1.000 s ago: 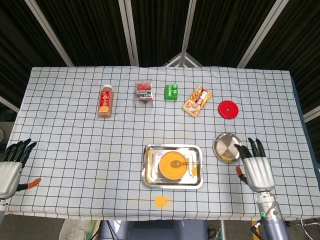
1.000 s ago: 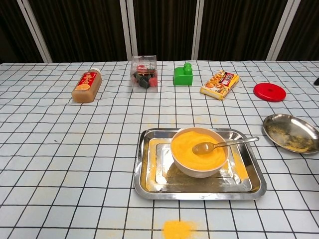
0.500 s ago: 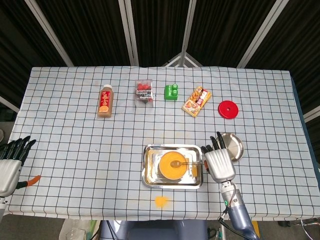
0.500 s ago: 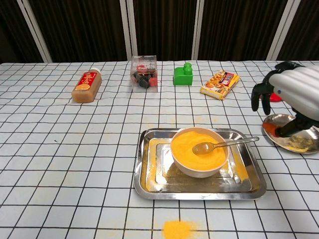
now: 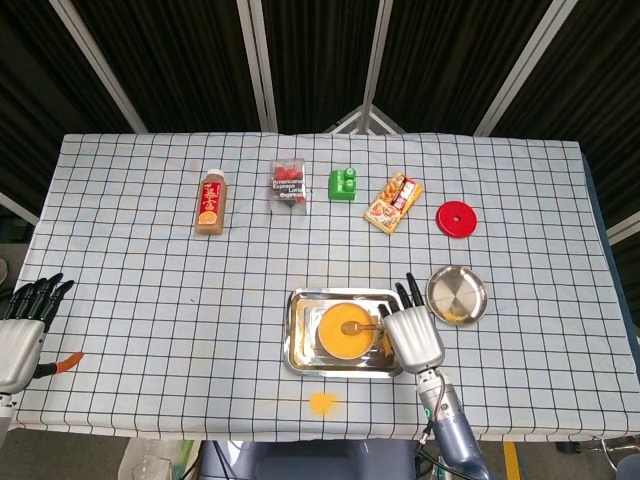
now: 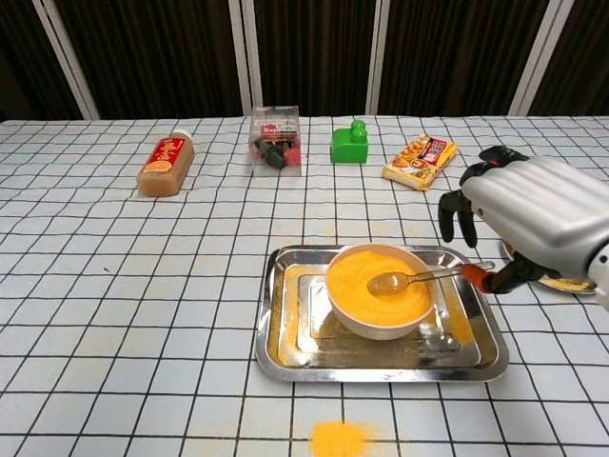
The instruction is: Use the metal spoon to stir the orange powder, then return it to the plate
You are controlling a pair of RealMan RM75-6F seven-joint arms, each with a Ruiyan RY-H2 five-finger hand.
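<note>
A white bowl of orange powder (image 5: 341,334) (image 6: 379,276) stands in a steel tray (image 5: 297,352) (image 6: 381,367). The metal spoon (image 6: 419,278) (image 5: 357,326) lies with its scoop in the powder and its handle over the bowl's right rim. My right hand (image 5: 413,337) (image 6: 535,221) hovers at the tray's right end, fingers spread, thumb tip right at the handle's end; no grip shows. The round steel plate (image 5: 457,295) lies right of the tray, mostly hidden behind that hand in the chest view. My left hand (image 5: 20,332) hovers open at the table's near left edge.
Along the far side lie an orange bottle (image 5: 210,202), a clear box (image 5: 288,184), a green block (image 5: 343,184), a snack pack (image 5: 393,203) and a red disc (image 5: 456,218). Spilled orange powder (image 5: 321,402) sits in front of the tray.
My right hand has moved left from beyond the plate, across it, to the tray's right end by the spoon handle. The spoon, bowl and left hand have not moved.
</note>
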